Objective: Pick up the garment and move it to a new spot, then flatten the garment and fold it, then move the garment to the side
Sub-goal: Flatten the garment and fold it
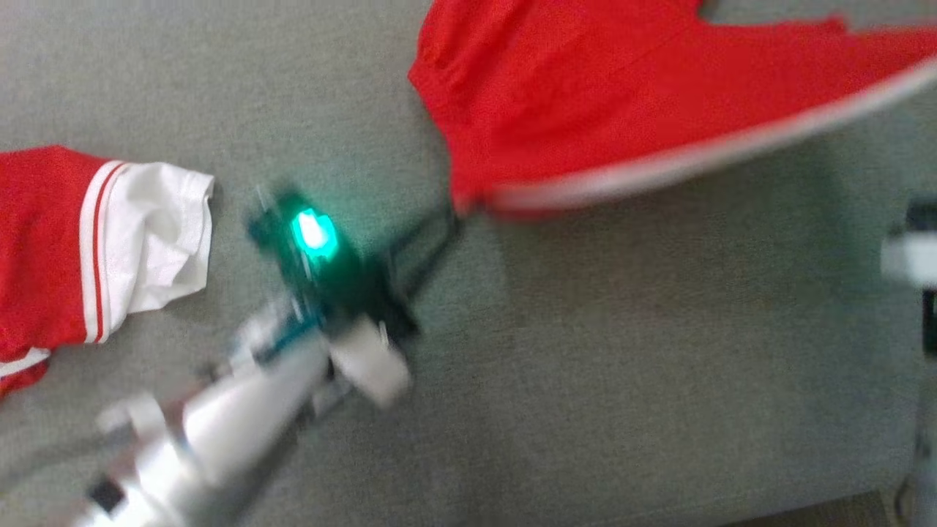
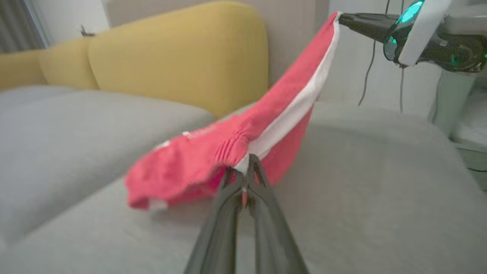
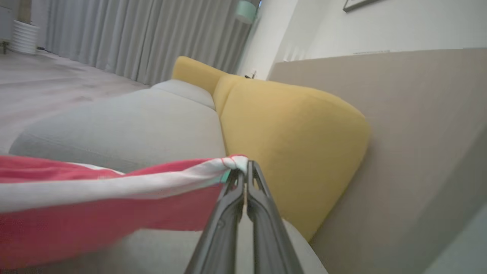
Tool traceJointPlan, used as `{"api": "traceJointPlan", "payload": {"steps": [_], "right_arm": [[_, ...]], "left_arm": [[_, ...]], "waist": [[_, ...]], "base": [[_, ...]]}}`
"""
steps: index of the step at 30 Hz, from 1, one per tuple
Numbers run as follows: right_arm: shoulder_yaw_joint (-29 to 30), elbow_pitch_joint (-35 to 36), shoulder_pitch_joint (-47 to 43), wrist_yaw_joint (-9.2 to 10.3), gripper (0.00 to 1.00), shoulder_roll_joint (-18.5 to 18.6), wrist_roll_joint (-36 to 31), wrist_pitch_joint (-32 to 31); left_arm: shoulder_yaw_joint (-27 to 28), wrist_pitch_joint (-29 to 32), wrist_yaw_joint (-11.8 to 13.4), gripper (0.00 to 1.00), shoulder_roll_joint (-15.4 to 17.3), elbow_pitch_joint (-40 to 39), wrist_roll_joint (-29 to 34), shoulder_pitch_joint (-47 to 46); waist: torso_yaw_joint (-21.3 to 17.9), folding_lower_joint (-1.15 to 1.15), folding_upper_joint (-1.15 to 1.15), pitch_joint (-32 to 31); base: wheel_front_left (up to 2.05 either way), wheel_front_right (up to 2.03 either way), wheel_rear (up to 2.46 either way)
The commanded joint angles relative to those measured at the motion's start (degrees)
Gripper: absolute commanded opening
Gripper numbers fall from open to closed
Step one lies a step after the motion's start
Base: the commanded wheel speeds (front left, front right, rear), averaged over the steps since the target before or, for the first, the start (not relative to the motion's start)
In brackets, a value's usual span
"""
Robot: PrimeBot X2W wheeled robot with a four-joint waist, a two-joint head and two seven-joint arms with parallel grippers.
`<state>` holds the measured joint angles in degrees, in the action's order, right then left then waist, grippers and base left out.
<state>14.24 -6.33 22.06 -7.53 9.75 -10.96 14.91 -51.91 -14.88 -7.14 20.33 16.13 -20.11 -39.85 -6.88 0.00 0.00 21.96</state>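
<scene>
Garment [image 2: 198,160], red w/ white band, print unreadable; left gripper [image 2: 245,169] & right gripper [image 3: 245,171] each clamped on its edge

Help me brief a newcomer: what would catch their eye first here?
A red garment with a white band, held taut over the grey sofa between the left fingers and right fingers, both shut on its edge. Another red and white garment lies at the head view's left.
</scene>
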Motion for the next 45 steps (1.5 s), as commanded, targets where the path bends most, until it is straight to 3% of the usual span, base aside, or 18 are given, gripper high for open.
{"api": "traceJointPlan", "payload": {"steps": [1,5,9,13,17,25,34,45], "right_arm": [[0.17,3.5,-0.96,0.04,0.0,-0.01,-0.19,0.09],[3.62,8.21,-11.66,0.04,0.0,-3.54,-0.44,0.09],[7.27,13.93,-19.7,0.04,0.0,-5.35,-0.59,0.0],[8.81,18.33,-22.86,0.04,0.0,-6.09,-0.25,-1.86],[8.58,17.78,-20.4,0.04,0.0,-6.02,-0.36,-3.9],[5.43,7.79,-9.53,0.04,0.0,-1.26,-2.09,-7.52],[-1.7,-11.75,6.97,0.04,0.0,7.16,-2.85,-8.88],[-8.67,-33.47,22.13,0.04,0.0,9.26,-6.74,-6.78]], "left_arm": [[1.78,-0.11,-0.24,0.0,0.94,-2.26,-0.04,0.26],[-4.66,-0.11,-0.31,0.0,1.82,-1.73,-0.32,10.14],[-10.69,0.0,-0.33,0.0,3.5,-2.66,-2.96,13.35],[-12.64,0.46,-0.34,0.0,4.31,-5.73,-6.07,12.66],[-11.61,0.57,-0.34,0.0,3.26,-8.27,-10.6,10.96],[-7.13,1.75,0.08,0.0,1.1,-8.03,-15.88,6.27],[-4.33,5.98,1.17,0.0,-3.76,-2.63,-19.55,-0.44],[-2.22,10.66,1.07,0.0,-8.57,4.34,-26.0,-3.94]], "waist": [[-0.73,0.0,0.0,-1.23],[-2.28,0.0,0.0,-4.15],[-2.61,0.0,0.0,-5.71],[-1.92,0.0,0.0,-5.94],[-0.01,0.0,0.0,-5.85],[4.95,0.0,0.0,-4.77],[10.27,0.0,0.0,-1.06],[13.31,0.0,0.0,3.03]], "base": [[0.0,0.0,0.0],[0.0,0.0,0.0],[0.0,0.0,0.0],[0.0,0.0,0.0],[0.0,0.0,0.0],[0.0,0.0,0.0],[0.0,0.0,0.0],[0.0,0.0,0.0]]}}
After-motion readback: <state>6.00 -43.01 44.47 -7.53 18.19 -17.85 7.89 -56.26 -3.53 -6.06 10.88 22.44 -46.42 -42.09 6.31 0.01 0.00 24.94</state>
